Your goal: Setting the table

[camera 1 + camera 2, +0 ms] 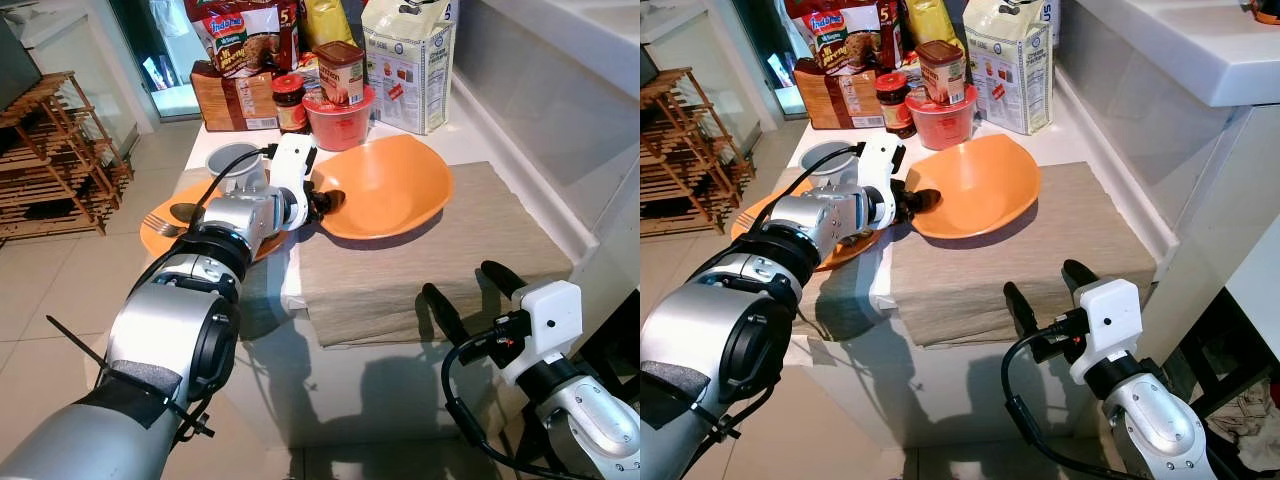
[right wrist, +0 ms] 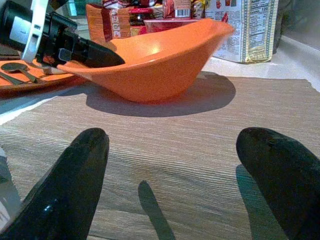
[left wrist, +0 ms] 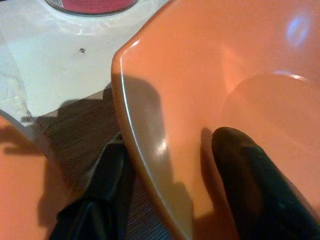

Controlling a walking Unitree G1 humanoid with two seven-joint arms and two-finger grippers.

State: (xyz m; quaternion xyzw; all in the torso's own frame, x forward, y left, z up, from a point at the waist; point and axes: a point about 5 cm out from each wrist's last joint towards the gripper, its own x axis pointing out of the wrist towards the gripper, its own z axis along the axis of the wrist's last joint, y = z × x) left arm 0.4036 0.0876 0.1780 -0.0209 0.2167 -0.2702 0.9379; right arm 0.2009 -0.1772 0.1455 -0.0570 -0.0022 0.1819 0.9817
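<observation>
A large orange bowl point(image 1: 390, 185) sits tilted on the beige placemat point(image 1: 450, 260). My left gripper point(image 1: 328, 203) is shut on the bowl's near-left rim. In the left wrist view one finger point(image 3: 255, 180) lies inside the bowl point(image 3: 225, 70) and the other finger point(image 3: 100, 200) is under the rim outside. Left of the mat lies an orange plate point(image 1: 158, 238) with a fork point(image 1: 160, 225) and a spoon point(image 1: 186, 211) on it, and a grey cup point(image 1: 232, 160) stands behind it. My right gripper point(image 1: 470, 287) hovers open over the mat's front edge, apart from the bowl point(image 2: 160, 65).
Food packets, a jar and a red tub point(image 1: 338, 118) crowd the back of the white table point(image 1: 340, 380). A white ledge point(image 1: 530, 170) runs along the right side. A wooden rack point(image 1: 55, 150) stands on the tiled floor at the left.
</observation>
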